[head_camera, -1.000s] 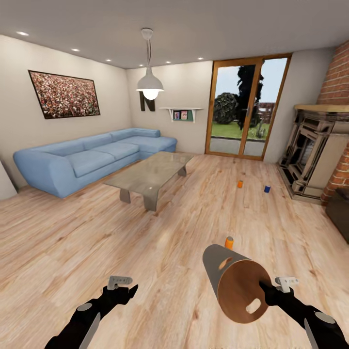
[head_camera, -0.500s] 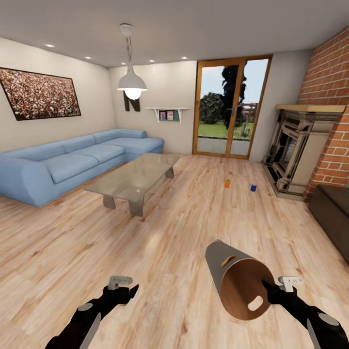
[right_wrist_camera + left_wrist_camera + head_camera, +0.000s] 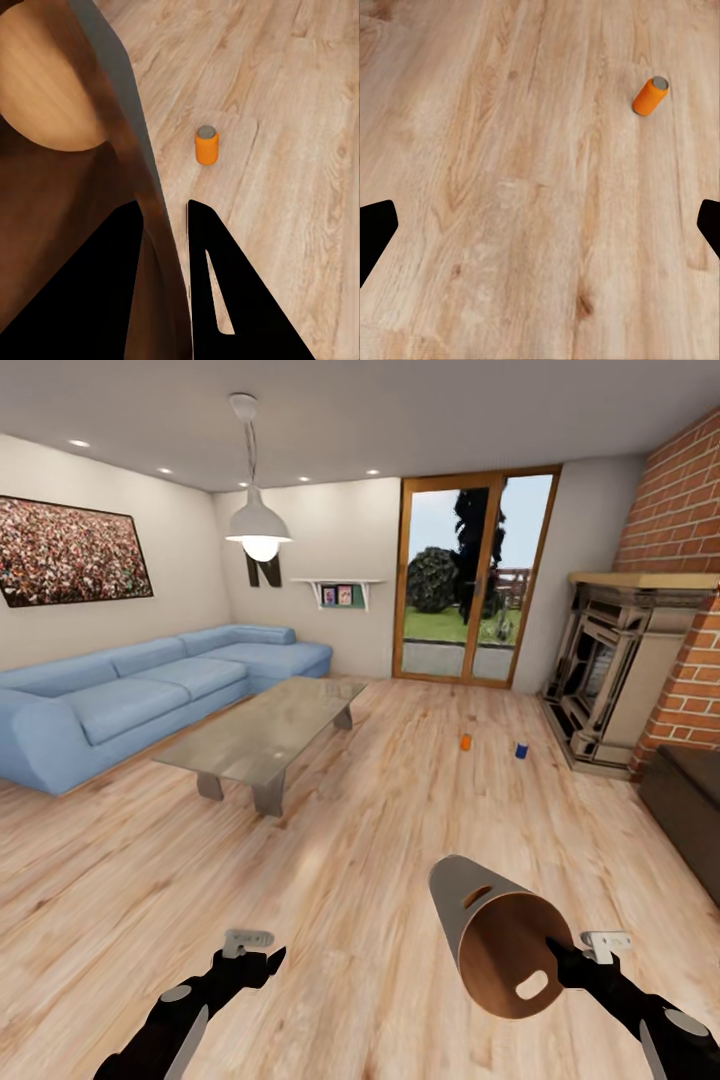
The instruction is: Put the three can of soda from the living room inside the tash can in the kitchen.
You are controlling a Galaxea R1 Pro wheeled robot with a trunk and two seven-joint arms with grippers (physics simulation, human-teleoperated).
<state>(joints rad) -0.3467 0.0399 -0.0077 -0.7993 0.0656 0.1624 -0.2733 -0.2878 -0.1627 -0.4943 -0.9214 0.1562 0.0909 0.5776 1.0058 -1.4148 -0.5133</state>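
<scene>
The tash can (image 3: 495,950), a grey bin with a brown-orange inside, hangs tilted low at the right, its mouth towards me. My right gripper (image 3: 556,958) is shut on its rim; in the right wrist view the fingers (image 3: 124,247) pinch the bin's wall (image 3: 112,112). One orange can of soda (image 3: 207,145) stands on the floor just beyond the bin, and it also shows in the left wrist view as an orange can (image 3: 650,95). Farther off, near the fireplace, stand another orange can (image 3: 465,741) and a blue can (image 3: 521,750). My left gripper (image 3: 262,958) is open and holds nothing.
This is the living room: a light-blue sofa (image 3: 150,695) at left, a glass coffee table (image 3: 265,725) before it, glass doors (image 3: 465,580) at the back, a brick fireplace (image 3: 615,670) and a dark low bench (image 3: 685,800) at right. Wood floor lies between me and the cans.
The whole view has shifted as the camera moved, with the sofa and table sliding left. The near orange can has slipped behind the bin in the head view. Both arms keep their pose.
</scene>
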